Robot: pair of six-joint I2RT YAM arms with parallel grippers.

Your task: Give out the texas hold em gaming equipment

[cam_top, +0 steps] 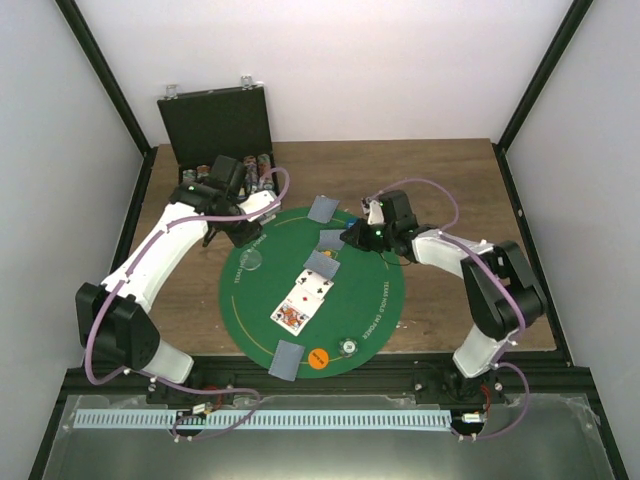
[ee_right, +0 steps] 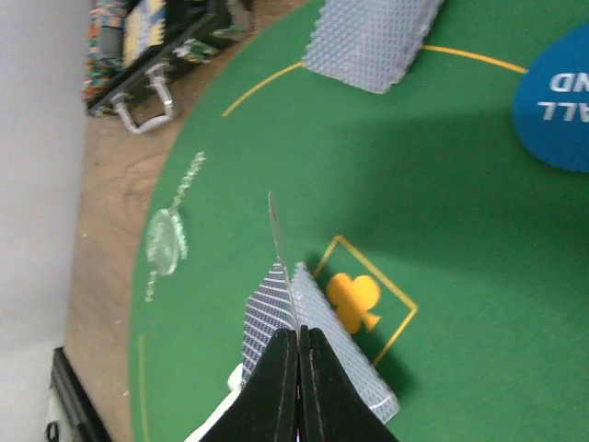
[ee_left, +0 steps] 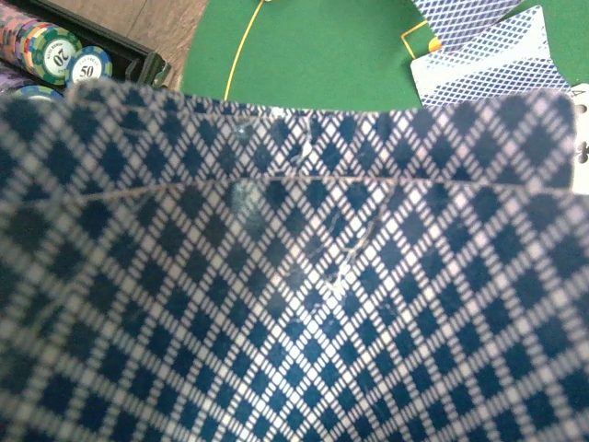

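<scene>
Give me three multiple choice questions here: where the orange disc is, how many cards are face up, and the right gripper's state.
1. Where is the orange disc?
A. at the green mat's near edge, beside face-down cards
B. in the black case
C. on the wooden table

2. How many face-up cards are on the mat?
A. none
B. three
C. five

3. What is the right gripper doing?
A. standing open
B. shut on a card held on edge
C. shut on a blue disc

1 A: it sits by the mat's rim.
2 B: three white faces show mid-mat.
3 B: its fingers pinch a thin card.
</scene>
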